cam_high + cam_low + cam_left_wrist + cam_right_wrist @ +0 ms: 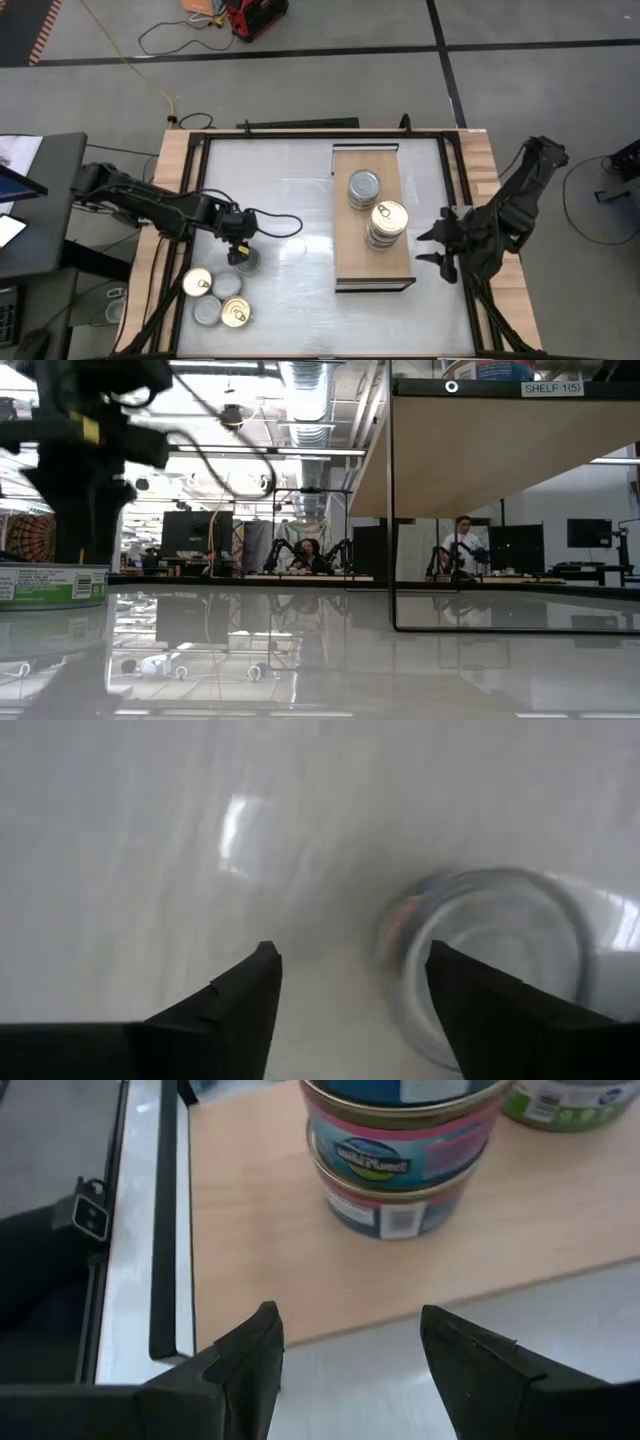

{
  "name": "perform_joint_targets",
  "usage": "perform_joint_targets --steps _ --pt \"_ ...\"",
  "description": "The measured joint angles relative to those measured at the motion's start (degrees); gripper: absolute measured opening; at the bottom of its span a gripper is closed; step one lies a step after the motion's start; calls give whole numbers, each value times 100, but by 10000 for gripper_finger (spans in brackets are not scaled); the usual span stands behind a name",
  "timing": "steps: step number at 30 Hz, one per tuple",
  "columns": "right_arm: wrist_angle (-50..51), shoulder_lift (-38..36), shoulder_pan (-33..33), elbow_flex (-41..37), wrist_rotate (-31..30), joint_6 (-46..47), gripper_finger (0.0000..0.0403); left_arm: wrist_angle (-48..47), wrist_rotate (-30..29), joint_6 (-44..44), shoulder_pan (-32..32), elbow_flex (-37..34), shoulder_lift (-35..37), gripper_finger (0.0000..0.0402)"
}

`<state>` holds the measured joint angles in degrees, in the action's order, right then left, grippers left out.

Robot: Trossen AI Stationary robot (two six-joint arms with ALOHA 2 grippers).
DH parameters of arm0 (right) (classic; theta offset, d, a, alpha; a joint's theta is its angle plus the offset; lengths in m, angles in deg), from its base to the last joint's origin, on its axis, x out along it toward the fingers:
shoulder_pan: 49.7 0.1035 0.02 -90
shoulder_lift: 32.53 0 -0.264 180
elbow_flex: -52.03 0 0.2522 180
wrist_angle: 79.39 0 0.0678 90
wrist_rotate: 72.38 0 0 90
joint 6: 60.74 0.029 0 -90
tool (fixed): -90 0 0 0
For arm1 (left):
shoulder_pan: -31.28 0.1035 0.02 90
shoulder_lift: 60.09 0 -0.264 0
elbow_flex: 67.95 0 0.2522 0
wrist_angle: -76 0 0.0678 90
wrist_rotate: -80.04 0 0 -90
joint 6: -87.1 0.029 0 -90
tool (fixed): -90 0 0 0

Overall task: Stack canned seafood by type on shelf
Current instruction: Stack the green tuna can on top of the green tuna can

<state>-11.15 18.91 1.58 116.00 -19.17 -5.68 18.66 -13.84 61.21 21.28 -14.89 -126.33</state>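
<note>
A: Where is the left gripper [240, 254]?

B: Low over the worktop's [290, 290] left half, fingers [235, 1010] apart — one tin [247, 262] sits just under it, partly beneath one finger and partly between them. I can't tell if a finger touches it.

A: Any more tins near it?

B: A cluster of four [216, 298] close to the left front corner: two gold lids, two silver, packed together and near the worktop's left edge. The low view shows one green-labelled tin [52, 586] under the dark arm.

A: And the shelf [352, 262]?

B: It lies right of centre, running front to back. Two stacks on it — a silver-lid stack [363, 189] in the middle and a gold-lid stack [387, 224] just in front of that, toward the right edge. The shelf's back end and front end are bare wood.

A: The right gripper [432, 247]?

B: Just off the shelf's right edge, near its front end, fingers spread with nothing between them. Its wrist view looks across the wood at the gold-lid stack's blue and pink labels.

A: Room to move?

B: A wide bare strip of worktop lies between the left gripper and the shelf.
</note>
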Motion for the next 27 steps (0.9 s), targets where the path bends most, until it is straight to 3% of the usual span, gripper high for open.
perform_joint_targets --steps 8,14,16,20,21,25,27 --pt "-662 4 199 -442 -219 -95 260 246 114 187 336 -450 15 174" --pt "-936 4 199 -561 -225 -137 260 230 -173 310 654 -482 -5 90" --pt "-1055 12 199 -583 -226 -158 260 255 -386 342 783 -482 2 55" --pt "-1127 42 197 -587 -226 -156 260 161 -1389 348 1046 -448 7 6" --pt "-1178 41 197 -587 -226 -155 260 182 -1393 425 1130 -444 27 5" --pt "-1352 42 197 -587 -225 -206 260 474 -450 723 1623 -587 -20 1" --pt "-1468 39 197 -587 -226 -314 260 464 -339 783 1789 -615 -30 1"
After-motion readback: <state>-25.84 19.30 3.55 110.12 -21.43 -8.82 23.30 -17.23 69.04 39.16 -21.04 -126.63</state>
